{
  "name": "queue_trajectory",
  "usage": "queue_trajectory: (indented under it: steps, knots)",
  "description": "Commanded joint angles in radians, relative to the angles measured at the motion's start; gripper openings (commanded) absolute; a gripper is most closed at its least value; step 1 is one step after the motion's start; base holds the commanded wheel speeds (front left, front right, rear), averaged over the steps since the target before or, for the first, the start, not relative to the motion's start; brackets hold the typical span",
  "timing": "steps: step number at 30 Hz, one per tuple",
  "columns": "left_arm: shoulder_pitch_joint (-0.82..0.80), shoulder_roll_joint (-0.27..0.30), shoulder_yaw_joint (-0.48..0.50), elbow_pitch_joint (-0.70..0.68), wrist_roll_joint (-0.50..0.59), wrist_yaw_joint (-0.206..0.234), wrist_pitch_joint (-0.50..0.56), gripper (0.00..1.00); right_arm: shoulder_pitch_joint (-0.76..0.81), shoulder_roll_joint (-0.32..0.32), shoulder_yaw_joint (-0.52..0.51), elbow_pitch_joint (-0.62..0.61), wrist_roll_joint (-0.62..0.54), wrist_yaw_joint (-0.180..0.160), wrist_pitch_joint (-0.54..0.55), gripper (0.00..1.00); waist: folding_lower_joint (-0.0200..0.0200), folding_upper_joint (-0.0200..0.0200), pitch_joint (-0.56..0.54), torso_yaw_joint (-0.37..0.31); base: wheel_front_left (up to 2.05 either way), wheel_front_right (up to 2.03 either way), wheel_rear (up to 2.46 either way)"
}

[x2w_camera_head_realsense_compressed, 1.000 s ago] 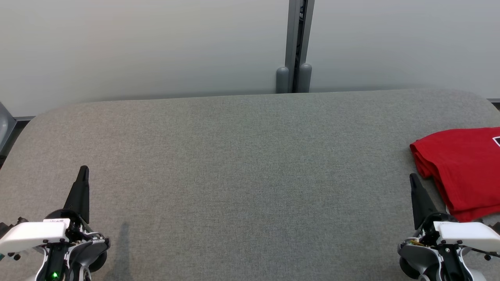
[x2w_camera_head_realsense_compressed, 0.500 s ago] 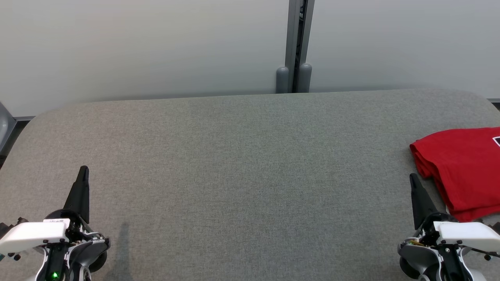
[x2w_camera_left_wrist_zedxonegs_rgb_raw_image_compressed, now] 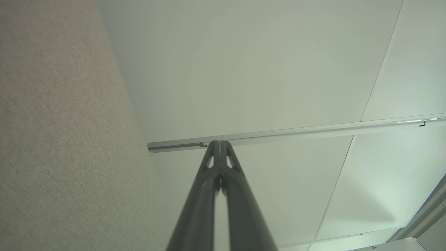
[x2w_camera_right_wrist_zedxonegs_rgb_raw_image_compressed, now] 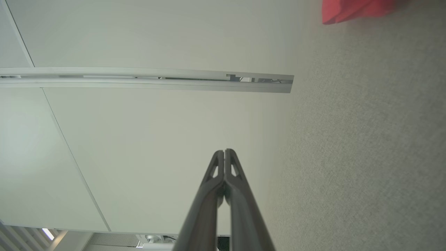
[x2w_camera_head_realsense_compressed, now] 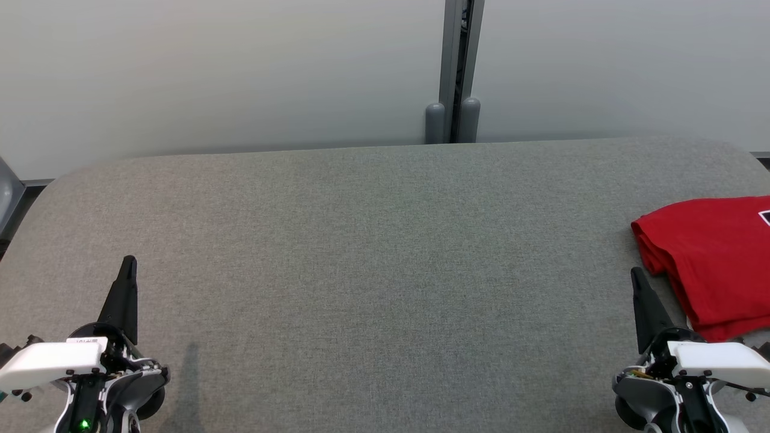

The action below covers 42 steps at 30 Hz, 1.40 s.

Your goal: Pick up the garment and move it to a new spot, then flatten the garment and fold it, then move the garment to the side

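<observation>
A folded red garment (x2w_camera_head_realsense_compressed: 713,258) lies at the right edge of the grey fabric table (x2w_camera_head_realsense_compressed: 385,258), partly cut off by the head view's border; a corner of the garment (x2w_camera_right_wrist_zedxonegs_rgb_raw_image_compressed: 352,10) also shows in the right wrist view. My right gripper (x2w_camera_head_realsense_compressed: 637,279) rests at the lower right, just left of the garment and apart from it, fingers shut with nothing between them (x2w_camera_right_wrist_zedxonegs_rgb_raw_image_compressed: 224,153). My left gripper (x2w_camera_head_realsense_compressed: 128,264) sits at the lower left, far from the garment, its fingers (x2w_camera_left_wrist_zedxonegs_rgb_raw_image_compressed: 219,144) pressed together and holding nothing.
A pale wall runs behind the table, with a grey vertical post (x2w_camera_head_realsense_compressed: 454,72) at its middle. The table's rounded back corners and edges lie close to the wall. A grey object (x2w_camera_head_realsense_compressed: 7,192) peeks in at the far left.
</observation>
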Motion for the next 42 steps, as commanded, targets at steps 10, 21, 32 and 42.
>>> queue_trajectory:
  steps: [10,21,32,42]
  knots:
    - [-0.013,0.004,0.005,0.002,0.011,-0.004,0.003,0.0,-0.01,-0.005,-0.002,-0.001,0.002,0.0,0.0,0.0,0.0,0.0,0.0,0.0,0.0,0.0,0.0]
    - [-0.014,0.003,0.007,0.002,0.012,-0.004,0.004,0.0,-0.01,-0.005,-0.002,-0.001,0.003,0.0,0.0,0.0,0.0,0.0,0.0,0.0,0.0,0.0,0.0]
    - [-0.014,0.002,0.008,0.002,0.013,-0.004,0.004,0.0,-0.01,-0.005,-0.002,-0.001,0.003,0.0,0.0,0.0,0.0,0.0,0.0,0.0,0.0,0.0,0.0]
    - [-0.014,0.001,0.009,0.002,0.014,-0.004,0.006,0.0,-0.01,-0.005,-0.002,-0.001,0.003,0.0,0.0,0.0,0.0,0.0,0.0,0.0,0.0,0.0,0.0]
